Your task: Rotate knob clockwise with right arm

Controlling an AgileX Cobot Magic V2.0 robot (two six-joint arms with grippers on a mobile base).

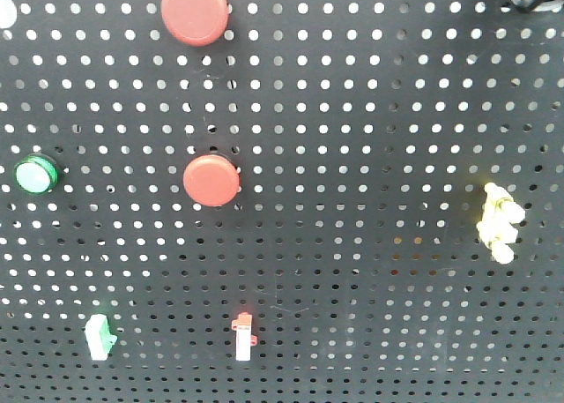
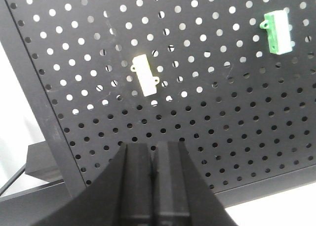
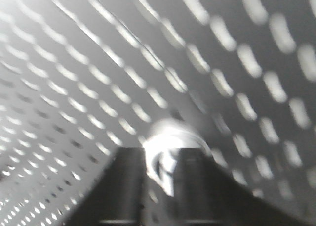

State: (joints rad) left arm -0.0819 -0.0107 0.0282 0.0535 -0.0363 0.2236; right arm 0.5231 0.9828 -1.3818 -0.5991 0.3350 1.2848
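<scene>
In the blurred right wrist view, the right claw (image 3: 163,157) is pinched narrowly around a shiny silver knob (image 3: 174,134) that sticks out of a black pegboard (image 3: 256,63), with one dark finger on each side. The left claw (image 2: 154,149) is closed on nothing, near the board's lower edge below a small white switch (image 2: 146,75). The front view shows a red button (image 1: 211,180) and a green button (image 1: 36,174) on the board.

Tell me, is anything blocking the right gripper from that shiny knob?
Nothing visible. The shiny knob sits between the fingers of the right gripper, against the perforated board, though the wrist view is blurred.
</scene>
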